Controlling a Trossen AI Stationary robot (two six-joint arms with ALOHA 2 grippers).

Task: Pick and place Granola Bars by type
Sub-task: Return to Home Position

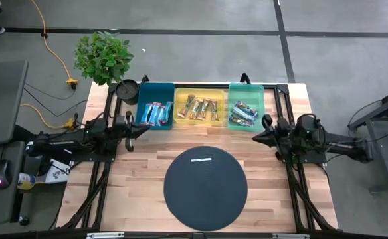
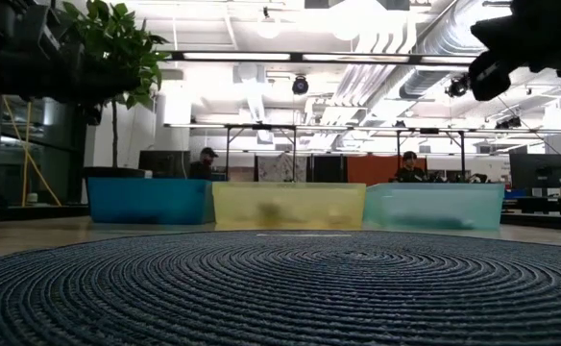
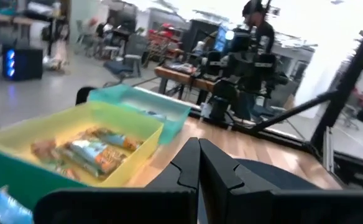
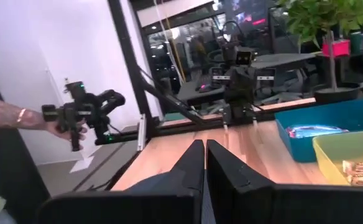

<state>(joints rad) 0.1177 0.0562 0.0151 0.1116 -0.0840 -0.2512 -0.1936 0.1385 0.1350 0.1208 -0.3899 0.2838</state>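
Note:
The granola bars lie sorted in three trays along the table's far edge. Blue bars point(image 1: 155, 114) are in the teal tray point(image 1: 155, 88), tan-brown bars point(image 1: 200, 108) in the yellow tray point(image 1: 198, 92), and silvery green-purple bars point(image 1: 244, 113) in the green tray point(image 1: 246, 87). My left gripper point(image 1: 138, 126) hovers just near of the teal tray, fingers shut point(image 3: 198, 163), holding nothing. My right gripper point(image 1: 256, 137) hovers just near of the green tray, also shut point(image 4: 205, 163) and empty. Both are raised above the table, at the top corners of the low view.
A round dark woven mat point(image 1: 205, 188) covers the table's near middle, with a small pale strip point(image 1: 200, 159) at its far edge. A potted plant point(image 1: 103, 56) stands at the far left corner. A person's hand point(image 4: 57, 127) holds a dark device beyond the table.

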